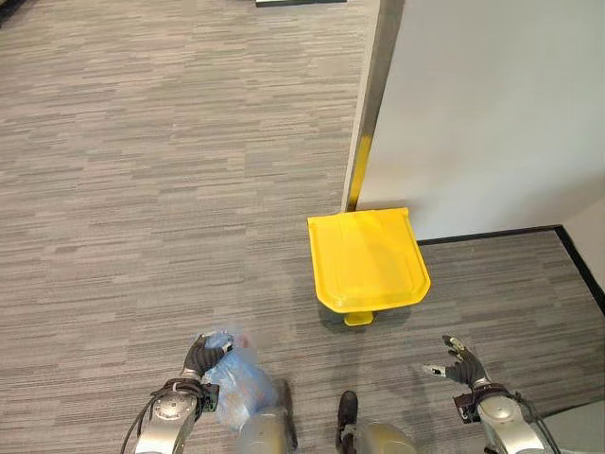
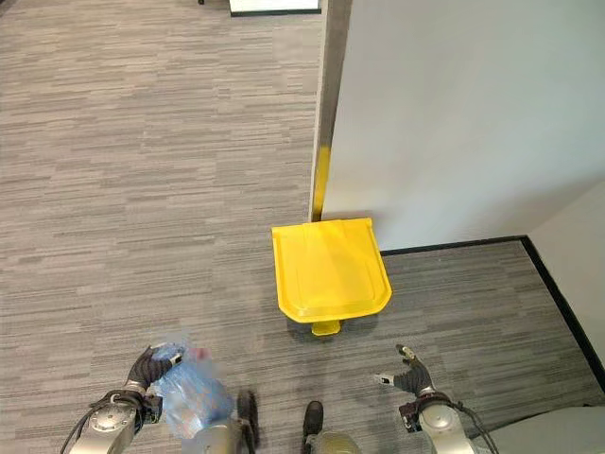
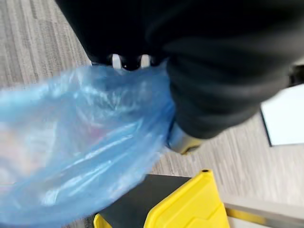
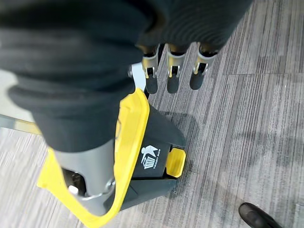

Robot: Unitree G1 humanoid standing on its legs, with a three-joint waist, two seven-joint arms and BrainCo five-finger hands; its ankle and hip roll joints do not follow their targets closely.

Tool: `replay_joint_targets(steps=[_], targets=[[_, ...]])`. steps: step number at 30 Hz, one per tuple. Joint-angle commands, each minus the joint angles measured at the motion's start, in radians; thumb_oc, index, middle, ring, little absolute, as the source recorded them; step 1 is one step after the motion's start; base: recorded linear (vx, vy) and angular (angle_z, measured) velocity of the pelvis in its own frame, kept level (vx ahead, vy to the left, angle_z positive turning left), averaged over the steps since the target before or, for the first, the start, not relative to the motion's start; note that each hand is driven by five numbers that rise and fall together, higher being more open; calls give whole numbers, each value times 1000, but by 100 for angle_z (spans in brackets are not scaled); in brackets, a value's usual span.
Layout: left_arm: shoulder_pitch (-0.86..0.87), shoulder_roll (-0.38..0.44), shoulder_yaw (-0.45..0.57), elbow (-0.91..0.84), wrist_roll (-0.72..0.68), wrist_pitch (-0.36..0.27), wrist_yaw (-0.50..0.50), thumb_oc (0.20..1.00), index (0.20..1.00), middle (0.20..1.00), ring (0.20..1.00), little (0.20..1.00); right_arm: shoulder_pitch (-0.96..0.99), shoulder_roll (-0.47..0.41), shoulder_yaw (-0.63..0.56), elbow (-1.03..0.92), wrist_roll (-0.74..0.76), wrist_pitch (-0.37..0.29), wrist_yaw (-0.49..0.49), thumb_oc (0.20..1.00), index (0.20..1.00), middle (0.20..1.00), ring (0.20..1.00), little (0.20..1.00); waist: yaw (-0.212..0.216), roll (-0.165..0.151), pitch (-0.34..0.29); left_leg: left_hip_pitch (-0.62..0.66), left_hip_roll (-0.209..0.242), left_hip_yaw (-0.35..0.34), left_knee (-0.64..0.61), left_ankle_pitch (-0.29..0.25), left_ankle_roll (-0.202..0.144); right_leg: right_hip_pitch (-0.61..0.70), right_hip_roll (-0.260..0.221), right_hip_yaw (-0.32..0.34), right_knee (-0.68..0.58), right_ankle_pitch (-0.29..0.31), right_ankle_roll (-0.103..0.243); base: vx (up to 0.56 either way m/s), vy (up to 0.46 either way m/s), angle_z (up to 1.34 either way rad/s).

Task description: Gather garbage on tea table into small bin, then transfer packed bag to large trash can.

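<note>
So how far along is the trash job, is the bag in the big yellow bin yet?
Not yet. The packing looks done: the left robot hand is shut on a filled blue trash bag, carried low at the robot's left side. The yellow-lidded pedal bin stands just ahead against the wall, with its lid closed. The right robot hand is open and holds nothing. Left to do: open the lid, probably with the yellow pedal, and drop the bag in.

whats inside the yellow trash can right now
Cannot be told: the yellow lid of the trash can is shut and hides the inside. The blue bag is not in it; the left hand grips it above the carpet, apart from the can.
</note>
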Motion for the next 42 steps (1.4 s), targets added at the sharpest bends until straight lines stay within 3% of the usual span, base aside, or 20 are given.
replay_joint_targets(steps=[1, 6, 15, 16, 17, 18, 20, 21, 23, 25, 27, 29, 30, 32, 33, 37, 42], targets=[[23, 18, 15, -67, 23, -40, -10, 200, 200, 200, 200, 200, 25, -35, 8, -17, 5, -25, -13, 1000, 1000, 1000, 1000, 1000, -19, 8, -69, 60, -35, -14, -26, -23, 11, 16, 10, 22, 2, -98, 147, 128, 57, -55], [26, 28, 19, -74, 23, -41, -4, 200, 200, 200, 200, 200, 8, -22, 22, -13, -3, -21, -8, 1000, 1000, 1000, 1000, 1000, -11, 10, -93, 124, -57, -8, -63, -47, 40, 22, 2, 70, 23, -105, 156, 164, 114, -39], [21, 45, 29, -80, 17, -38, 5, 200, 200, 200, 200, 200, -21, -10, 38, -14, -12, -16, 0, 1000, 1000, 1000, 1000, 1000, 8, 10, -89, 117, -87, -30, -40, -96, 82, -35, -14, 127, 129, -111, 190, 72, 120, -21], [16, 53, 34, -84, 15, -37, 7, 200, 200, 200, 200, 200, -27, -6, 40, -20, -11, -19, 1, 1000, 1000, 1000, 1000, 1000, 9, 19, -78, 127, -88, -30, -44, -105, 93, -83, -21, 117, 231, -102, 209, 63, 136, -25], [10, 56, 34, -81, 18, -38, 11, 200, 200, 200, 200, 200, -30, -4, 42, -26, -14, -17, 2, 1000, 1000, 1000, 1000, 1000, 6, 21, -62, 158, -94, -22, -58, -115, 100, -156, -36, 96, 315, -56, 229, 96, 167, -32], [11, 57, 36, -83, 16, -40, 15, 200, 200, 200, 200, 200, -35, -5, 42, -29, -14, -16, 3, 1000, 1000, 1000, 1000, 1000, 3, 25, -52, 181, -97, -15, -69, -123, 101, -196, -50, 73, 320, -25, 231, 112, 109, -44], [12, 57, 37, -86, 14, -40, 15, 200, 200, 200, 200, 200, -40, -8, 41, -39, -14, -15, 2, 1000, 1000, 1000, 1000, 1000, -2, 28, -41, 202, -100, -11, -80, -131, 100, -226, -62, 46, 303, -3, 230, 127, 46, -46], [14, 56, 36, -87, 11, -42, 14, 200, 200, 200, 200, 200, -43, -15, 41, -47, -14, -13, 0, 1000, 1000, 1000, 1000, 1000, -14, 35, -23, 238, -107, -17, -82, -151, 99, -268, -78, -2, 232, 22, 229, 238, 27, -19], [5, 56, 45, -77, 11, -44, 15, 200, 200, 200, 200, 200, -45, -16, 36, -44, -13, -11, -2, 1000, 1000, 1000, 1000, 1000, -32, 26, -12, 274, -122, -35, -73, -181, 92, -325, -88, -37, 93, 60, 243, 331, -3, 13], [0, 53, 45, -72, 12, -46, 15, 200, 200, 200, 200, 200, -45, -18, 35, -41, -13, -11, -3, 1000, 1000, 1000, 1000, 1000, -39, 29, -4, 286, -117, -49, -56, -202, 88, -318, -80, -52, 42, 67, 247, 247, -42, 18], [-18, 50, 45, -66, 17, -49, 19, 200, 200, 200, 200, 200, -42, -25, 28, -39, -11, -11, -5, 1000, 1000, 1000, 1000, 1000, -57, 11, 1, 308, -140, -83, -25, -246, 86, -364, -71, -39, -38, 106, 261, 409, -87, 47], [-34, 52, 36, -64, 8, -50, 29, 200, 200, 200, 200, 200, -17, -33, 13, -32, -2, -9, -8, 1000, 1000, 1000, 1000, 1000, -84, 6, 0, 341, -152, -143, 20, -312, 75, -420, -62, 49, 9, 127, 266, 551, -174, 108], [-43, 53, 20, -72, 1, -51, 19, 200, 200, 200, 200, 200, 8, -37, -10, -27, 14, -7, -8, 1000, 1000, 1000, 1000, 1000, -88, -15, -8, 345, -161, -182, 92, -365, 70, -404, -78, 96, 56, 146, 248, 377, -167, 93], [-61, 50, 8, -70, -4, -50, 20, 200, 200, 200, 200, 200, 4, -43, -10, -20, 20, -10, -13, 1000, 1000, 1000, 1000, 1000, -98, -13, -7, 341, -150, -189, 122, -386, 62, -418, -79, 112, 113, 152, 238, 288, -162, 56], [-63, 39, -6, -66, -15, -51, 17, 200, 200, 200, 200, 200, 7, -51, -21, -14, 38, -11, -17, 1000, 1000, 1000, 1000, 1000, -113, 0, -18, 335, -121, -203, 136, -394, 56, -438, -73, 110, 164, 147, 231, 280, -156, 58], [-93, 25, -18, -37, -26, -59, 25, 200, 200, 200, 200, 200, -13, -55, -42, 8, 85, -24, -32, 1000, 1000, 1000, 1000, 1000, -141, 33, -36, 364, -86, -208, 46, -371, 42, -478, -67, 82, 192, 130, 227, 107, -38, 31], [-91, 15, -11, -39, -35, -63, 30, 200, 200, 200, 200, 200, -38, -35, -44, 3, 132, -32, -37, 1000, 1000, 1000, 1000, 1000, -140, 44, -50, 381, -83, -202, -15, -356, 43, -497, -57, 71, 174, 141, 233, 20, 15, 14]])
